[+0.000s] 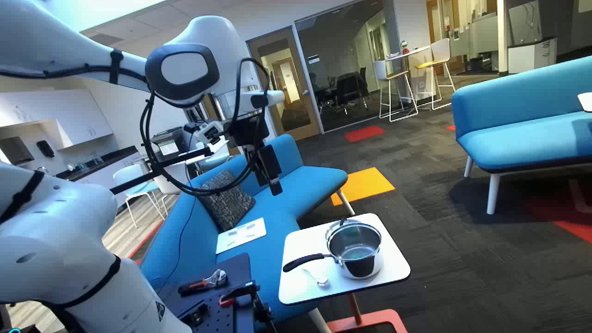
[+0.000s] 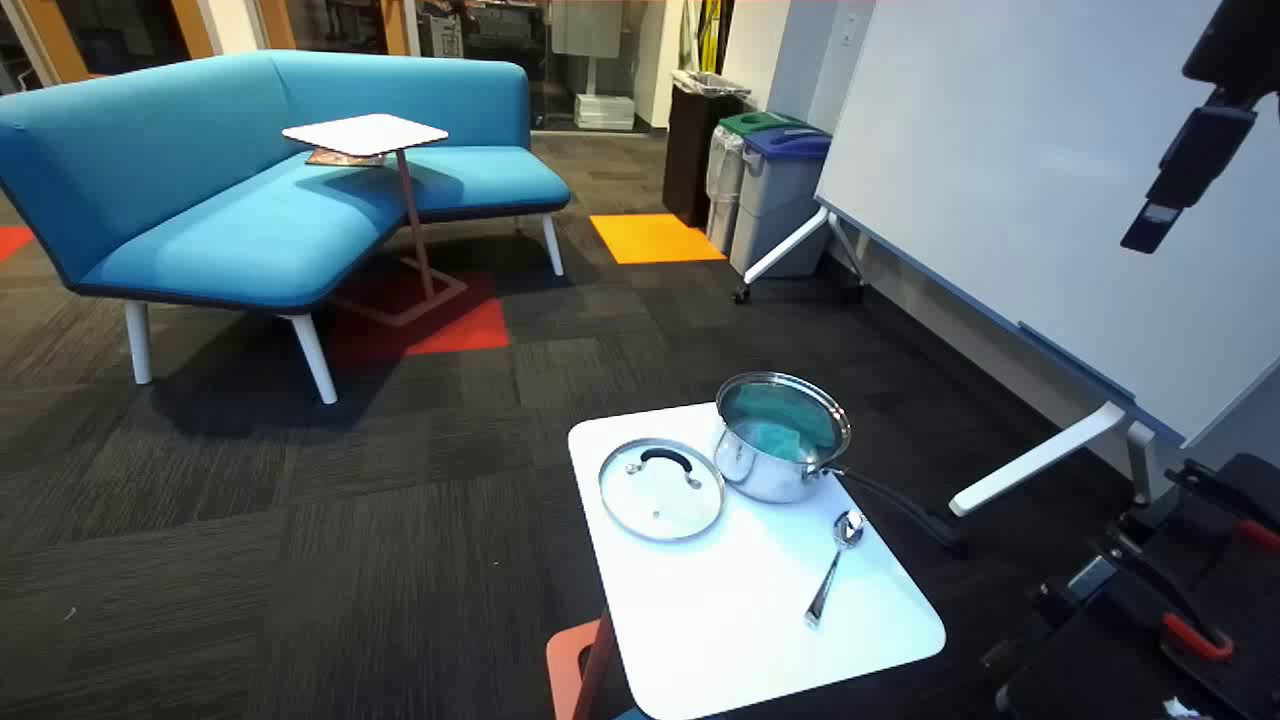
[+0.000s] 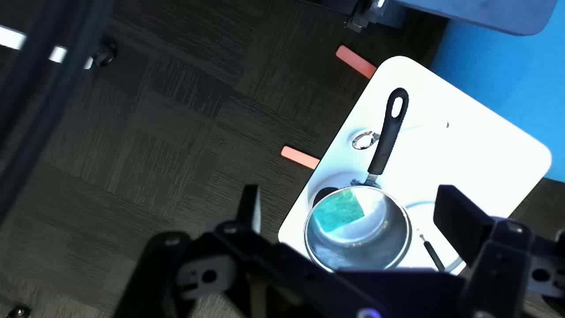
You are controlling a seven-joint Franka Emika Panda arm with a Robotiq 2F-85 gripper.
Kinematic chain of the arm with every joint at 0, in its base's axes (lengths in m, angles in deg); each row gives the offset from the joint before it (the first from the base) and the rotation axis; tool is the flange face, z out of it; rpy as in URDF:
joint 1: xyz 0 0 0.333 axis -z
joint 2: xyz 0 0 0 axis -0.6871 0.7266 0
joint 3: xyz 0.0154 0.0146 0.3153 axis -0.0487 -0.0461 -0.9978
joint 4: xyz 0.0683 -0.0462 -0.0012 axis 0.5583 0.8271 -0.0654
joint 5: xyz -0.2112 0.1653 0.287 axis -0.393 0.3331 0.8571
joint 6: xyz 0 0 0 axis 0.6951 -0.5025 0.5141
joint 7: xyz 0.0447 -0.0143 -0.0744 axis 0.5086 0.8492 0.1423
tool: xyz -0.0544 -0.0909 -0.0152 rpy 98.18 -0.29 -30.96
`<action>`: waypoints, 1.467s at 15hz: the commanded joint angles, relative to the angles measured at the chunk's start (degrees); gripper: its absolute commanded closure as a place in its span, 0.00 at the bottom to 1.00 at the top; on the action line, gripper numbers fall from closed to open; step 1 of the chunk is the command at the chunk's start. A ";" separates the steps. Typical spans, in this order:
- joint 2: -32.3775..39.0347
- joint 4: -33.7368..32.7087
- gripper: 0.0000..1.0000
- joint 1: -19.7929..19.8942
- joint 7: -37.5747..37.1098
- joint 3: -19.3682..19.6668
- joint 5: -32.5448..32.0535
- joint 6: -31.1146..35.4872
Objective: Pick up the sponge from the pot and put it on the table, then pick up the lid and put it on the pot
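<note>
The hand point(image 3: 350, 205) is released, fingers point(image 3: 461, 221) spread well apart, just hanging up in the air. Down below it, framed between those fingers in the wrist view, you've got the pot point(image 3: 385, 245), upright, with its black handle point(image 3: 388, 132) poking out. The sponge point(image 3: 339, 211), that little green pad, is sitting inside the pot off to one side, so also well under the hand. The lid point(image 2: 660, 500) is down there too, lying flat right next to the pot; can't tell if they're actually touching. Looking down past the hand, one finger blocks part of it. There's a spoon point(image 2: 847, 532) as well, lower than the hand, and from up there it runs behind the pot handle. All this stuff is on the white desk point(image 2: 720, 620), lower than the hand in both exterior views.

Further out from the hand there's a blue sofa point(image 1: 277, 210) right by the desk, with a grey speckled pillow point(image 1: 229, 208) on it. Way off from the hand, in an exterior view, you can spot a big whiteboard point(image 2: 1050, 180), then another blue couch point(image 2: 240, 225) and a blue-topped bin point(image 2: 780, 210).
</note>
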 commanded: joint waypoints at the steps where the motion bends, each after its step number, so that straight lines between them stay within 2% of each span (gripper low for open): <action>1: 0.01 -0.08 0.00 -0.27 -0.14 0.25 -0.16 -0.12; 9: 0.01 -0.08 0.00 -0.27 -0.14 0.25 -0.16 -0.12; 11: 2.88 -1.94 0.00 -1.47 -0.60 -0.48 1.14 1.91; 14: 10.57 -5.23 0.00 -4.42 -2.29 -1.98 5.62 12.43; 17: 20.41 -9.24 0.00 -5.19 -5.66 -5.28 5.11 23.44; 20: 30.90 -13.99 0.00 -3.39 -12.95 -8.84 -1.76 29.02; 22: 38.40 -18.49 0.00 -3.17 -18.97 -8.63 -8.27 28.78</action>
